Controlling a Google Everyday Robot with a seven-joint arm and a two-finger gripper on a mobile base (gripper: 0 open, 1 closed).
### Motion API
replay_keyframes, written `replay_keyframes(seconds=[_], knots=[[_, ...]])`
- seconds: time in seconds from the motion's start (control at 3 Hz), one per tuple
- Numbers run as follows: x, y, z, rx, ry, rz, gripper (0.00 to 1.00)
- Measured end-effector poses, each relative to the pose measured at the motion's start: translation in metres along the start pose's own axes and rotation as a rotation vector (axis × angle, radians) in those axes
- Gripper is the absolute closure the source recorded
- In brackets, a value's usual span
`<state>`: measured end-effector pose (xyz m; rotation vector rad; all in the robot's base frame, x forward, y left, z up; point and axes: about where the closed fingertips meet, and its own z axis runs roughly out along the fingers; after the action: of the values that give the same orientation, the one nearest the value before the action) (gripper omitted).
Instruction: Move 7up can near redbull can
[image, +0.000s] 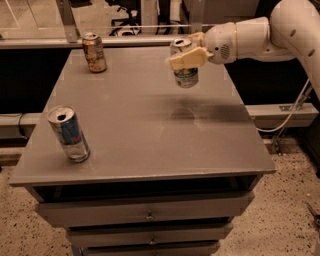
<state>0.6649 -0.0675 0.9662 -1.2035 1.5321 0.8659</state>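
One pale white-silver, green-lettered 7up can (186, 77), clamped by the fingers (186, 58) of the cream gripper (184, 51) above the grey counter (150, 135), far right: carry step, so you next cross near-left and lower it beside the slim blue-silver redbull can (69, 134).

The gripper (186, 52), clasping the 7up can (186, 77) above the far right part of the table (150, 160), faces a broad bare stretch of tabletop running diagonally to the redbull can (70, 134) near the front left edge. The only other standing obstacle, an orange-brown can (94, 52), occupies the far left corner, well apart from that diagonal.
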Motion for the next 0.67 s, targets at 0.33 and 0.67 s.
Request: replay_keyframes(seconds=[0.33,0.67], knots=[[0.007,0.048,0.040,-0.135,-0.060,0.018,1.00],[0.013,0.109,0.087,-0.310,-0.149,0.042,1.00]])
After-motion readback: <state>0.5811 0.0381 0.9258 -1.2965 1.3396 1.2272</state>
